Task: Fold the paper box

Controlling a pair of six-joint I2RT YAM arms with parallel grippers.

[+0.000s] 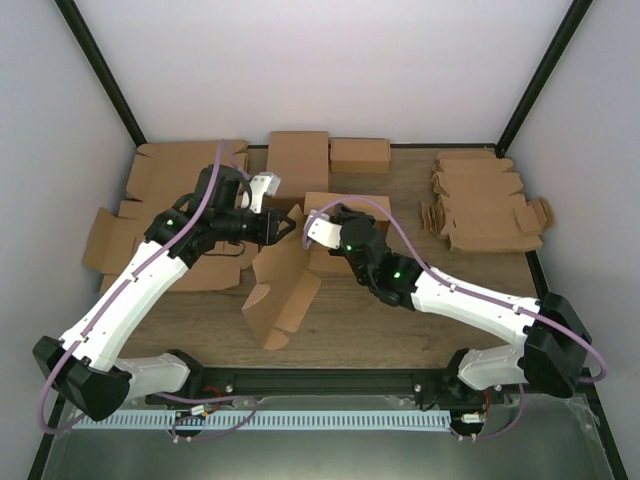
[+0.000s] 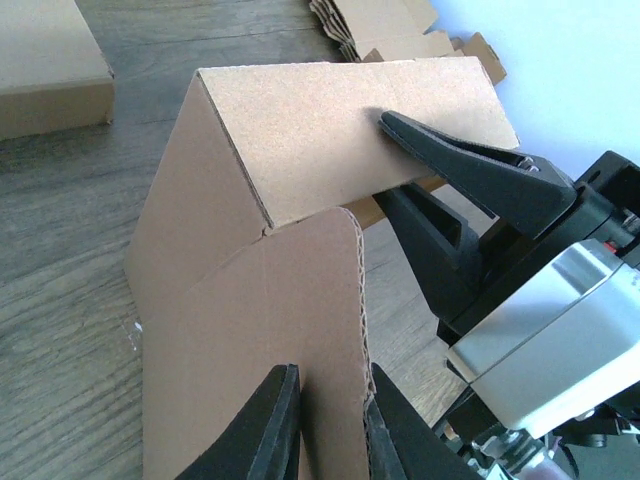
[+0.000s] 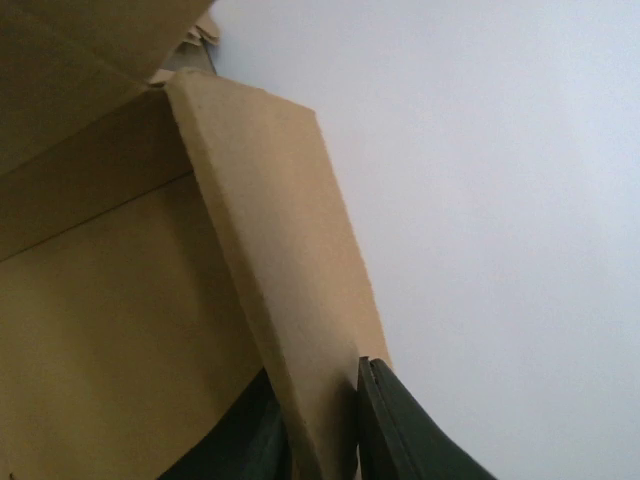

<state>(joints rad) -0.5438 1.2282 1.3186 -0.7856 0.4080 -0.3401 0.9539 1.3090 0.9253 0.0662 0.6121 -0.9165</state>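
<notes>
The paper box (image 1: 283,290) stands half folded in the middle of the tabletop (image 1: 400,310), between the two arms, and both hands hold it at its upper part. One wide panel leans down to the wood, and a second panel is bent over at the top like a small roof.

The left hand (image 2: 330,390) is nearly closed. Its two black fingers (image 2: 280,425) press from both sides on a thin flap with a rounded corner, and the wavy cut edge of the cardboard shows between them. The bent top panel rises just beyond this hand.

The right hand (image 3: 320,420) is also narrow and grips the bent top panel at its free edge. In its own camera the panel runs up from between the two fingers (image 3: 390,425), one on each face. From the left wrist, one finger lies on top of the panel and the other is under it. The two hands are close together, just beside each other.

Beyond the hands, at the far edge of the tabletop, there are two closed boxes (image 1: 298,160). Far to the right of the right hand lies a pile of flat cardboard blanks (image 1: 488,205). To the left of the left hand, more flat cardboard (image 1: 170,170) lies under the arm.
</notes>
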